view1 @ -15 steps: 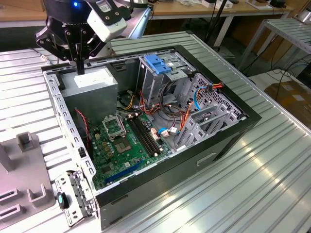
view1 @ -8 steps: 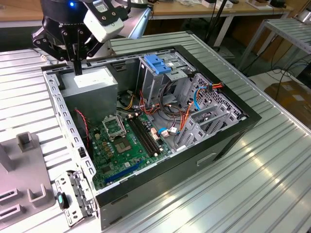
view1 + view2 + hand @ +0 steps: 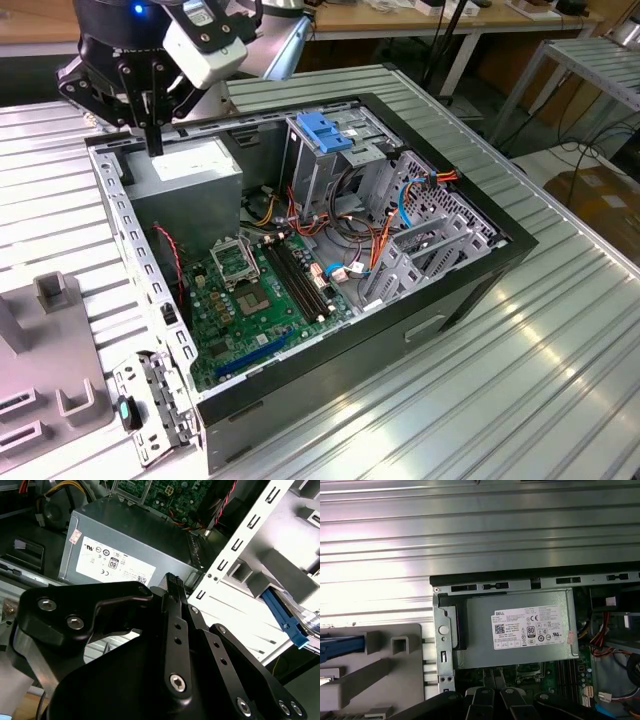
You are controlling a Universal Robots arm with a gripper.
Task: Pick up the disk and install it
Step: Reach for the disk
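Black metal hand (image 3: 172, 581), fingers pressed together and holding nothing, hangs over a grey power-supply box with white sticker (image 3: 120, 550). The exterior view adds the open black computer case (image 3: 480, 270) on a ribbed aluminium counter (image 3: 560, 380). Both wrist views show the silver disk by its blue end tab (image 3: 282, 616) (image 3: 340, 647), resting in a grey moulded holder (image 3: 395, 680) just outside the case.

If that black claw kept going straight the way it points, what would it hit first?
Most likely the grey power supply box: the gripper points down at its white-stickered top. The gap between them is hard to judge.
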